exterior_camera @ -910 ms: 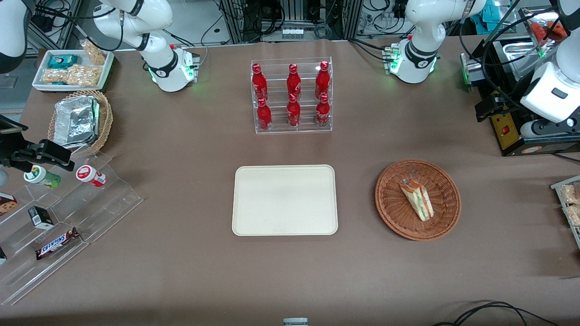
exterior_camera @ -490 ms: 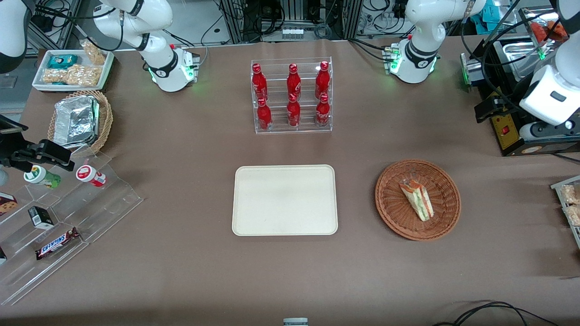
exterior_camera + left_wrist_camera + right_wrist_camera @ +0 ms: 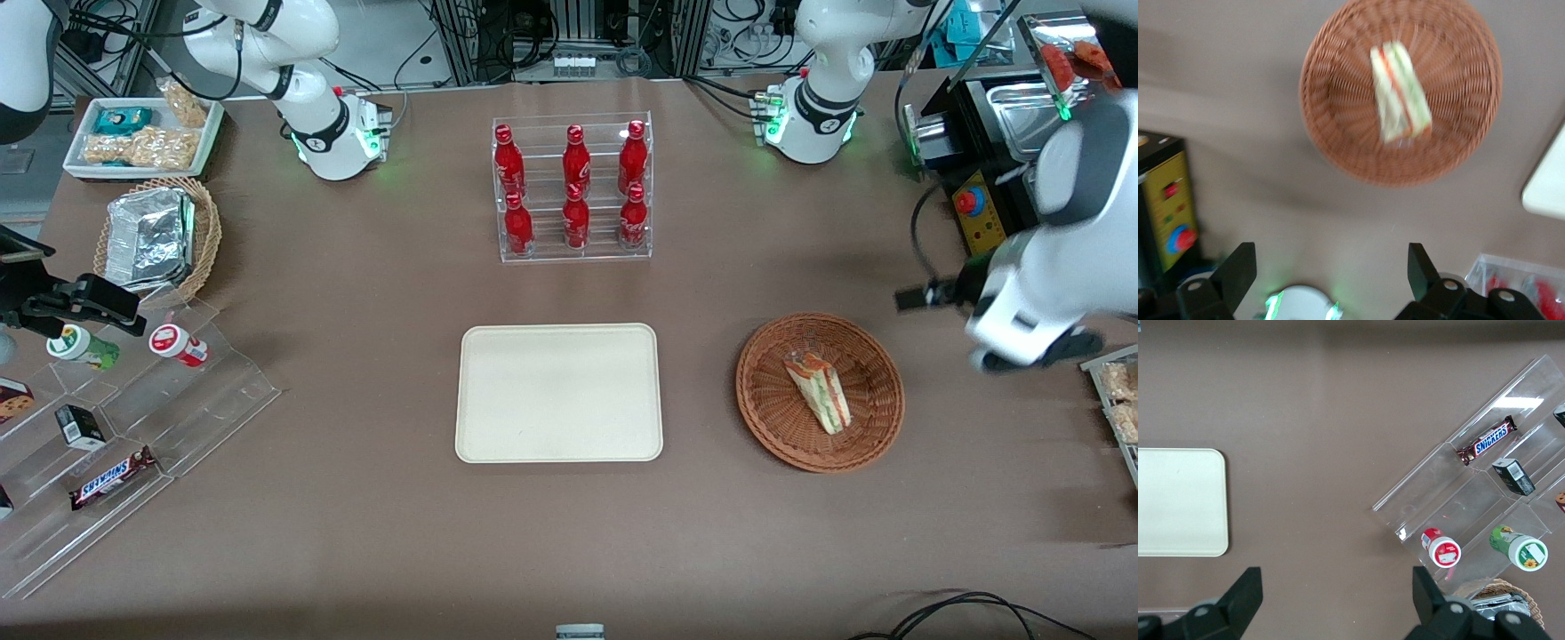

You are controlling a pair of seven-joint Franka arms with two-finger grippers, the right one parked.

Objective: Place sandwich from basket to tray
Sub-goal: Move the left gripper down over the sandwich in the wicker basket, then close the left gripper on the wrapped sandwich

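The sandwich (image 3: 819, 392), a wrapped wedge with green and red-orange layers, lies in the reddish-brown wicker basket (image 3: 772, 404). The cream-white tray (image 3: 558, 392) lies flat beside the basket, toward the parked arm's end. My left gripper (image 3: 1031, 356) hangs above the table beside the basket, toward the working arm's end, apart from it. In the left wrist view the gripper (image 3: 1331, 273) is open and empty, with the sandwich (image 3: 1400, 92) and basket (image 3: 1331, 127) ahead of it. A corner of the tray (image 3: 1546, 188) shows there too.
A clear rack of red bottles (image 3: 573, 188) stands farther from the camera than the tray. A yellow box with a red button (image 3: 976, 213) stands near the working arm. A clear stepped snack shelf (image 3: 124, 427), a tan basket with foil (image 3: 156, 238) and a snack tray (image 3: 142, 135) are at the parked arm's end.
My left arm has swung down from beside the yellow box toward the front camera and now hangs beside the basket. The sandwich, basket and tray have not moved.
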